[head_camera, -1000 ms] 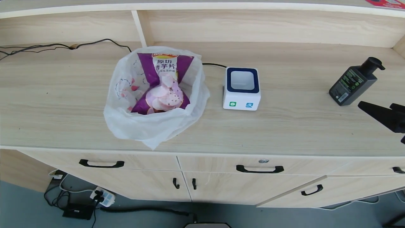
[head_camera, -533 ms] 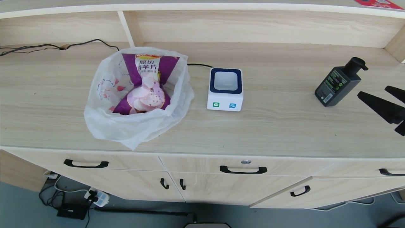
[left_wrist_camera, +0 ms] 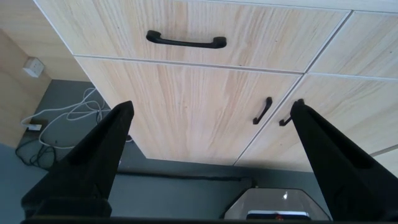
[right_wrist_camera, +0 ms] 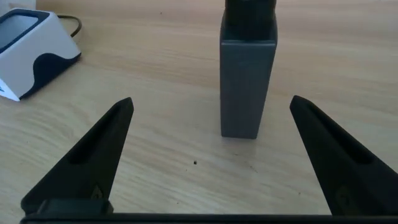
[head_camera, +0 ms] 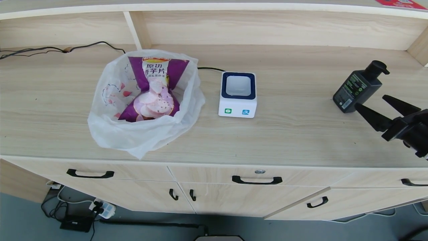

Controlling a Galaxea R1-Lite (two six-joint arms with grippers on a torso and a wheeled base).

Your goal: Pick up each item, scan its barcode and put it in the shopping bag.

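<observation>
I think the job right now is to grab the black pump bottle (head_camera: 356,88). It stands upright on the right side of the counter (head_camera: 301,140). My right end effector (head_camera: 370,101) hangs just in front of it, and its two fingers are wide apart with nothing between them.

To do this well, I want the bottle's flat body to sit right in the middle of the gap. I should take it by the body and not by the thin pump top. The bottle is tall, so a bump from one finger could knock it over. I would go in straight and squeeze softly. The barcode is low on the bottle's label.

The white scanner (head_camera: 238,93) sits between the bottle and the shopping bag (head_camera: 110,134), close to the bag and well apart from the bottle. Its black cable (head_camera: 209,68) runs behind it. The bag is floppy, and a purple chip packet (head_camera: 153,90) is in it. My left end effector (left_wrist_camera: 211,104) hangs low in front of the drawers (left_wrist_camera: 186,74), fingers apart, holding nothing.
</observation>
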